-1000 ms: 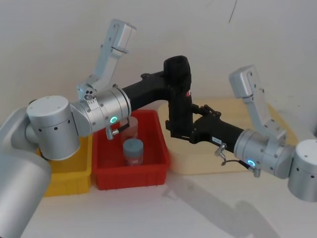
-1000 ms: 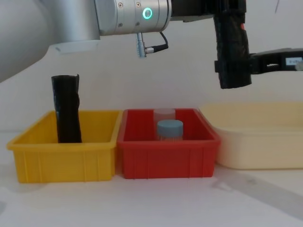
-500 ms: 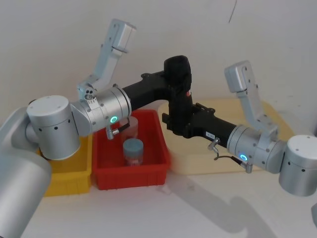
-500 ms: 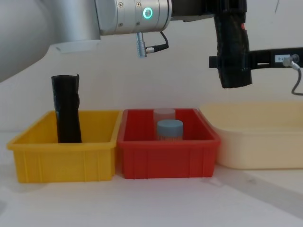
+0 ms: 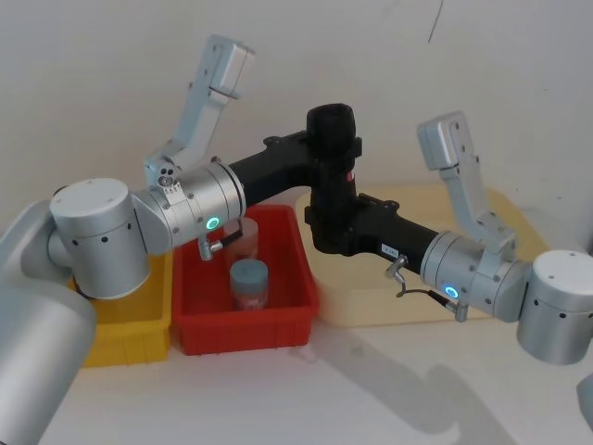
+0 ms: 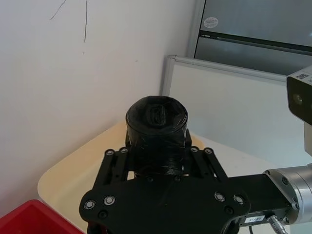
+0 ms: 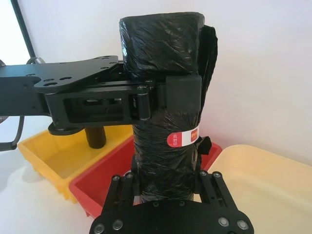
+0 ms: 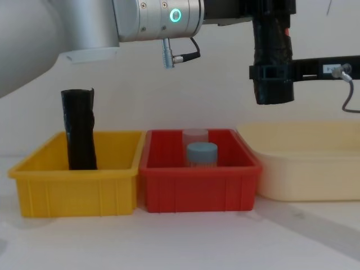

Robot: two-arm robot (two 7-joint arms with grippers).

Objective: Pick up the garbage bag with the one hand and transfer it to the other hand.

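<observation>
Two grips are had on the garbage bag, held upright well above the table: left gripper fingers clamped high, right gripper fingers seemingly closed lower. Mid-handover; left's release is probably needed next.

Light: bright, even, diffuse | Shadows: soft grey streaks across table | Glare: faint sheen on garbage bag wrap

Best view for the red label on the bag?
Right wrist view: the label faces it, on the bag between left claw, higher, and right claw, lower. Head and chest views show a red sliver; left wrist view shows the bag's top.
</observation>
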